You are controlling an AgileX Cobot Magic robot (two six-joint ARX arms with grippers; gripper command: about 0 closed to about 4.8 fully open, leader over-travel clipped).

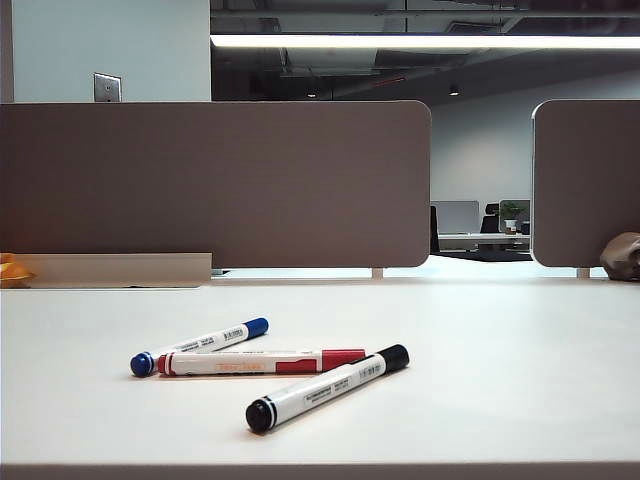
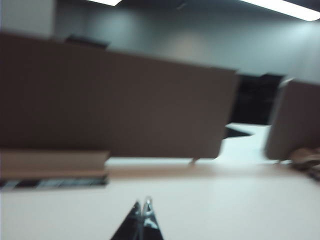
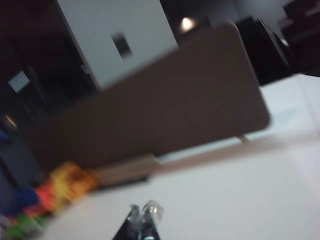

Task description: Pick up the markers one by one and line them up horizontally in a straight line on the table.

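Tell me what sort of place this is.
Probably an open-plan office: fabric divider panels along a white desk top, more desks with a monitor behind, strip lighting under an exposed ceiling.

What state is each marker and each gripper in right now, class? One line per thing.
blue marker: capped, lying on the table, one end against the red marker.
red marker: capped, lying flat.
black marker: capped, lying angled, nearest the camera.
left gripper: shut, empty, above the table.
right gripper: shut, empty, above the table.
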